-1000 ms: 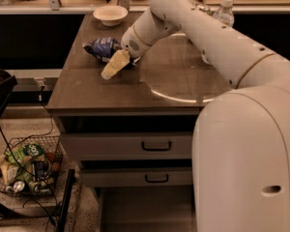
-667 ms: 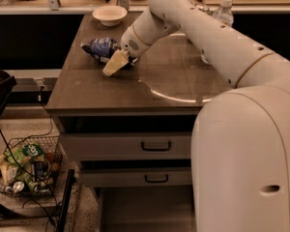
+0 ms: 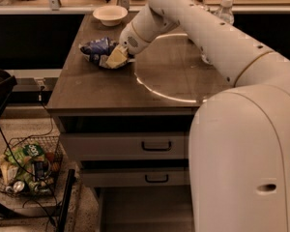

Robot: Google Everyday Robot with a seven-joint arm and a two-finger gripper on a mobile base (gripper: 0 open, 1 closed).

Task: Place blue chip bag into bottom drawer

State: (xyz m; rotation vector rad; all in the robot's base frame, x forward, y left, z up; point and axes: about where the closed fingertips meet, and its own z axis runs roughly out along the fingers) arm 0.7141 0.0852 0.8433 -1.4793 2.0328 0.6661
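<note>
The blue chip bag [image 3: 96,48] lies crumpled on the dark tabletop [image 3: 101,88], near its back left. My gripper [image 3: 116,58] is at the bag's right edge, low on the table and touching the bag. The arm reaches to it from the right. The bottom drawer [image 3: 140,208] stands pulled out at the foot of the cabinet, with its flat grey floor showing.
A white bowl [image 3: 109,14] sits at the table's back left and a water bottle [image 3: 223,9] at the back right. Two drawer fronts with black handles [image 3: 156,145] are shut above the bottom drawer. A wire basket of green snack packets [image 3: 25,168] stands on the floor at left.
My gripper has moved a little toward the blue chip bag, from just beside it to touching its edge. The bag has shifted slightly.
</note>
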